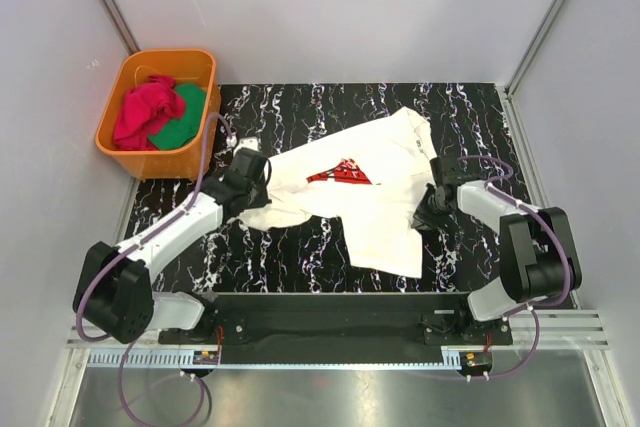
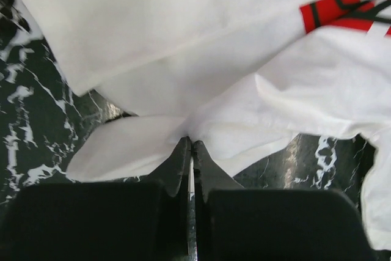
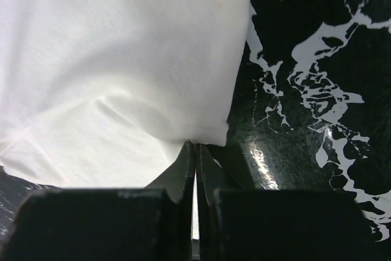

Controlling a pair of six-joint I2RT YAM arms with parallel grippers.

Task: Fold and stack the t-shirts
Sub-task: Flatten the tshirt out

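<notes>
Here, a cream-white t-shirt [image 1: 375, 202] lies crumpled across the black marbled table [image 1: 290, 257]. The left gripper [image 2: 190, 143] pinches its bunched left edge; the right gripper [image 3: 194, 145] is clamped on the opposite edge. Both should lift together, pulling evenly, so the cloth spreads flat.

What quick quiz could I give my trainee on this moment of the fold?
1. True or false: the left hand and the right hand are both shut on the white t-shirt.
2. What lies in the orange tub? A) nothing; B) red cloth and green cloth; C) a folded white tee.
3. Fill in: the t-shirt's chest print is red and ____.

Key: 1 true; 2 B; 3 black.
</notes>
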